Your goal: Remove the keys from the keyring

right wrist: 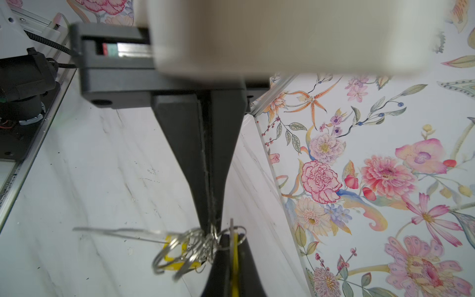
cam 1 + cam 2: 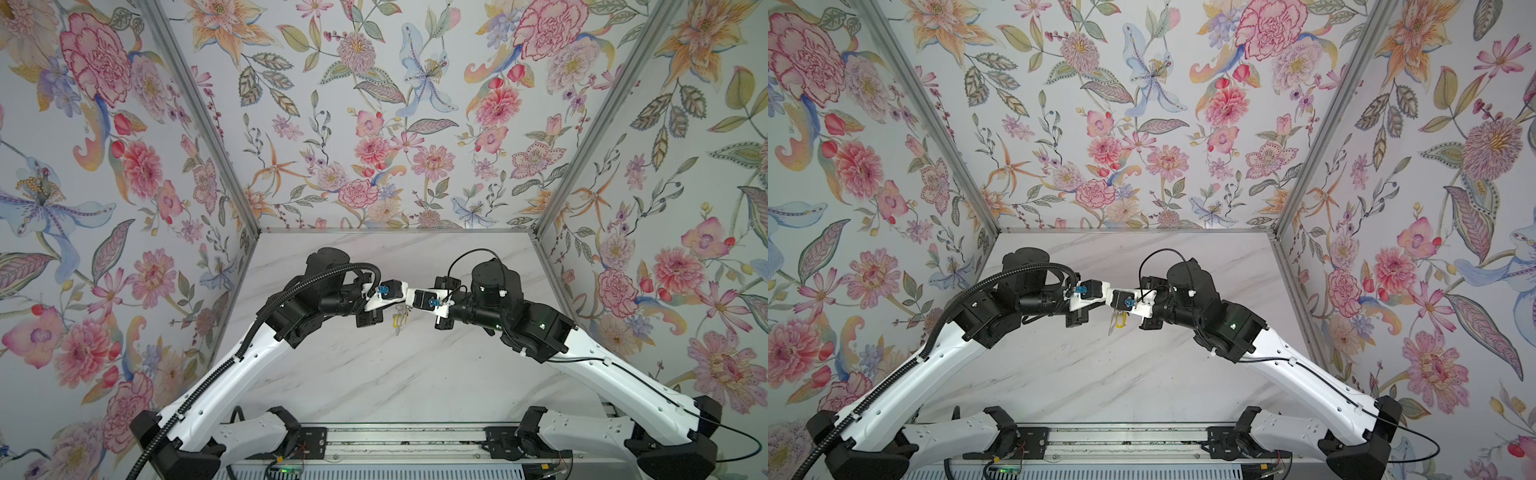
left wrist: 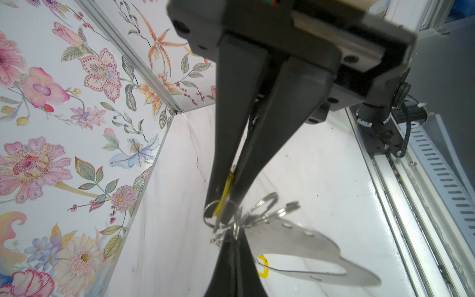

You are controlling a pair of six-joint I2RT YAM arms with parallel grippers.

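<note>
Tightly, right jaws clench a yellow-tagged key (image 3: pixel 224 193) — left jaws pinch the small rings (image 1: pixel 203 241) beside the keyring (image 3: pixel 308 246).

Silver keys (image 2: pixel 400 319), yellow tags (image 1: pixel 180 264); grey keyring (image 3: pixel 308 246); marbled table (image 2: pixel 374 374); floral walls (image 2: pixel 374 124).

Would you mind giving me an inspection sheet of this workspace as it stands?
Surface: white marble table, few dark specks.
Job's things: keys with yellow tags, split rings and flat keyring hang bunched between the hands.
Clutter: nothing seen.
Hands: right hand shut on a yellow key tag; left hand shut on the split rings.
Cables: black ribbed conduit along left arm; thin black cable along right arm.
Surroundings: floral walls, metal rail at near edge.
</note>
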